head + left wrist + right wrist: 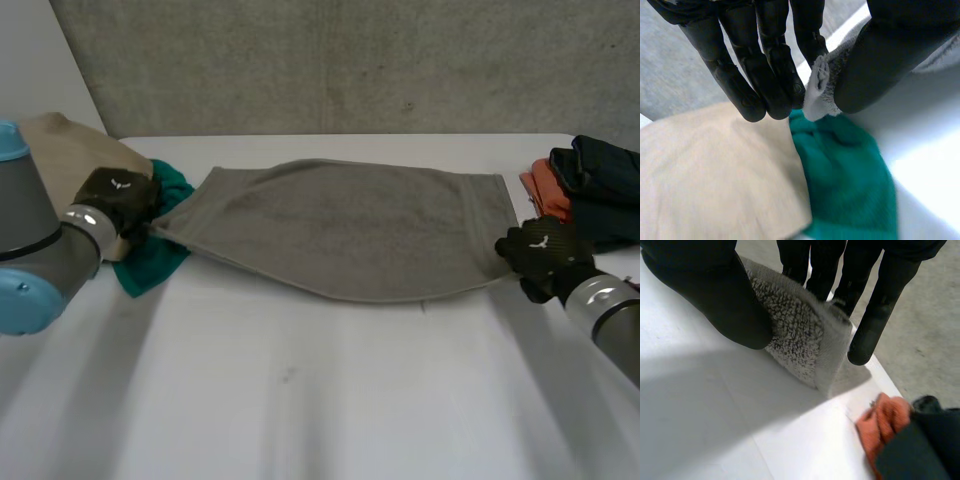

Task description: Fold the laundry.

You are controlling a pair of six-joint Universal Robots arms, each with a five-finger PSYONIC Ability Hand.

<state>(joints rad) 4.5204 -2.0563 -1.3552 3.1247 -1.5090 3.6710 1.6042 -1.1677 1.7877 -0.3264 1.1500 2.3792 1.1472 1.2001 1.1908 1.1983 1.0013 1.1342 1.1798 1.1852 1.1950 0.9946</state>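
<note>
A grey towel (345,228) is stretched across the white table (300,400) between my two hands, in a single layer. My left hand (118,198) pinches its left corner; in the left wrist view that grey corner (819,90) sits between my fingers (767,65) and thumb (875,60). My right hand (540,252) holds the right corner; in the right wrist view the fluffy towel end (800,335) is pinched between the thumb (720,300) and the fingers (880,315). The near edge of the towel sags in a curve toward me.
A teal cloth (155,255) and a beige cloth (70,150) lie under and beside my left hand, the teal cloth (845,170) next to the beige cloth (715,170). At the right sit an orange cloth (545,190) and a dark garment (605,190).
</note>
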